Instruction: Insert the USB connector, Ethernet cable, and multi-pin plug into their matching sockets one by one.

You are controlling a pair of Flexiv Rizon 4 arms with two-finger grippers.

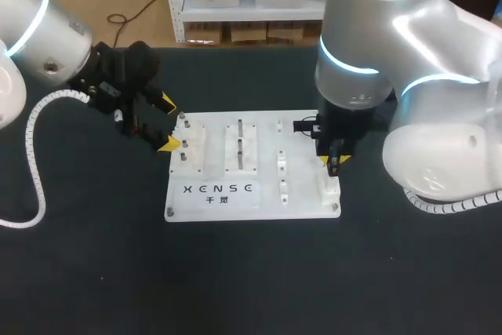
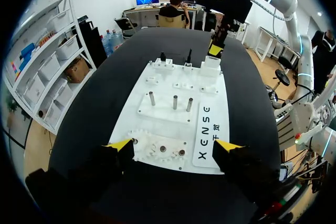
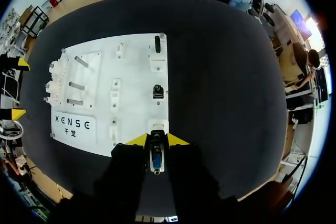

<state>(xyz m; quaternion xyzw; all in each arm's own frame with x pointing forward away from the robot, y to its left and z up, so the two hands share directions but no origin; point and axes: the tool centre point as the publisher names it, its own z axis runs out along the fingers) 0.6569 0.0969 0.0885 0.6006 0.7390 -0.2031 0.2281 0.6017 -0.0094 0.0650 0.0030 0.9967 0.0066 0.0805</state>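
at the board point(image 1: 259, 202) corner, right gripper point(image 3: 156, 141) clenches the multi-pin plug point(image 3: 156, 158) upright; left gripper point(image 2: 173, 146) hangs released

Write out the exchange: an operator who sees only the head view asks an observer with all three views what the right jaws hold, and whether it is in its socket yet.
Operator: What do the right jaws hold? From above, it is just a dark shape.
Observer: The right wrist view shows a blue-faced plug with rows of pins. The jaws are shut on it from two sides.
Operator: Is it in its socket?
Observer: It seems not. The white socket lies just ahead of the yellow tips, at the edge of the board, and the plug sits behind those tips.
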